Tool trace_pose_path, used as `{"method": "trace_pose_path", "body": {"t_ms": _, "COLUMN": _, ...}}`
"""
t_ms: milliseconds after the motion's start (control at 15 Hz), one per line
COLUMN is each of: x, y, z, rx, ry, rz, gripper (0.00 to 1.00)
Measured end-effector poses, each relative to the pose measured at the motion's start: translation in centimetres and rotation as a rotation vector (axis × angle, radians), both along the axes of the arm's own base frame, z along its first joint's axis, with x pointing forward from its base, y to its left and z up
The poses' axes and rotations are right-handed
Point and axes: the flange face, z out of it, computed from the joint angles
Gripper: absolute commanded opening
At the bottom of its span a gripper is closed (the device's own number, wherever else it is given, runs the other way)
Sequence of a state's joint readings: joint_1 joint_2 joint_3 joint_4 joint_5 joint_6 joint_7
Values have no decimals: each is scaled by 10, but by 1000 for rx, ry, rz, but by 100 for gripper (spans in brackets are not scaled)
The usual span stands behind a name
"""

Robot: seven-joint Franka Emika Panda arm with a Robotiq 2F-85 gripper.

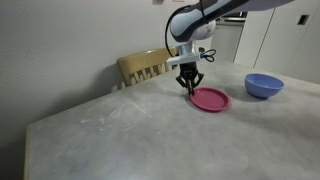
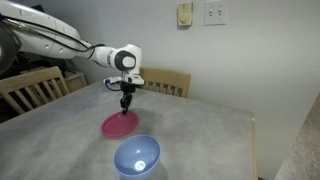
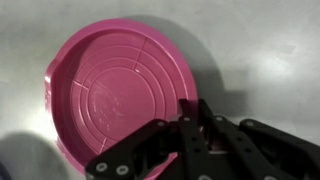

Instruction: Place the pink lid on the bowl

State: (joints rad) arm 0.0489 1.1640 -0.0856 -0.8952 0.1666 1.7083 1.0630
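The pink lid (image 1: 211, 99) is a flat round magenta disc on the grey table, also seen in the other exterior view (image 2: 120, 125) and filling the wrist view (image 3: 115, 90). My gripper (image 1: 190, 88) (image 2: 126, 104) (image 3: 191, 112) comes down on the lid's edge, on the side away from the bowl. Its fingers are closed on the lid's rim. The lid is still on the table. The periwinkle-blue bowl (image 1: 263, 85) (image 2: 136, 157) stands upright and empty a short way beyond the lid's other side.
The grey table (image 1: 120, 135) has a wooden chair pushed against its far edge (image 1: 143, 66) (image 2: 167, 82), with another chair at the side (image 2: 28, 88). The wall (image 2: 230, 60) with light switches stands behind. The table's edge (image 2: 252, 140) runs near the bowl.
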Motion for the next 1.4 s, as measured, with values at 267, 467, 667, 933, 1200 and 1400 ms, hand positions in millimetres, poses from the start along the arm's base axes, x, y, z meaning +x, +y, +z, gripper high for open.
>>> {"method": "trace_pose_path", "body": {"t_ms": 267, "x": -5, "y": 12, "z": 20, "rx": -62, "ry": 64, "rz": 114, "gripper": 3}}
{"method": "trace_pose_path", "body": {"t_ms": 467, "x": -13, "y": 32, "z": 50, "rx": -140, "ry": 143, "rz": 218, "gripper": 3}}
{"method": "trace_pose_path", "body": {"t_ms": 667, "x": -22, "y": 46, "z": 82, "rx": -233, "ry": 220, "rz": 311, "gripper": 3}}
{"method": "trace_pose_path", "body": {"t_ms": 933, "x": -24, "y": 40, "z": 111, "rx": -355, "ry": 257, "rz": 414, "gripper": 3}}
{"method": "trace_pose_path", "body": {"t_ms": 1200, "x": -19, "y": 7, "z": 126, "rx": -435, "ry": 257, "rz": 447, "gripper": 3}}
{"method": "trace_pose_path", "body": {"t_ms": 1400, "x": -21, "y": -24, "z": 130, "rx": -438, "ry": 265, "rz": 422, "gripper": 3}}
